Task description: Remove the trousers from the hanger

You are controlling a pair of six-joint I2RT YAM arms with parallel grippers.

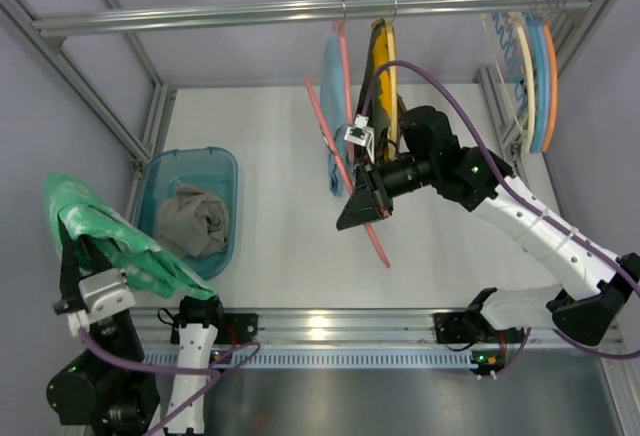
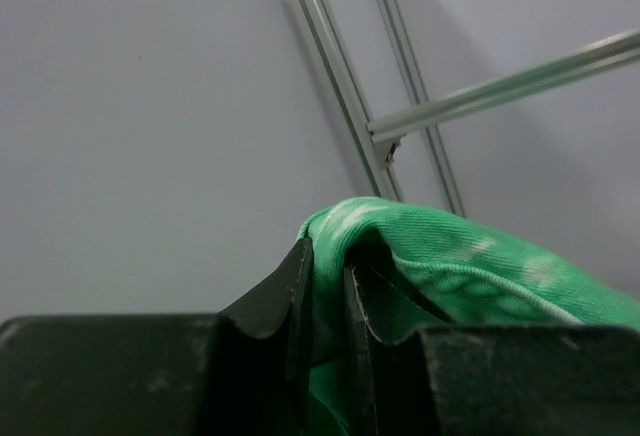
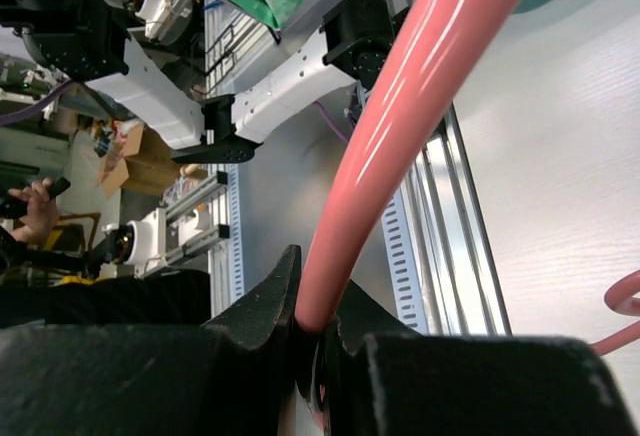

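Trousers (image 1: 110,231) in L hand (image 2: 325,261), bin (image 1: 190,161) near.

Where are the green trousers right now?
In the top view the trousers are at the far left, pinched in the left gripper, beside the blue bin, off the hanger.
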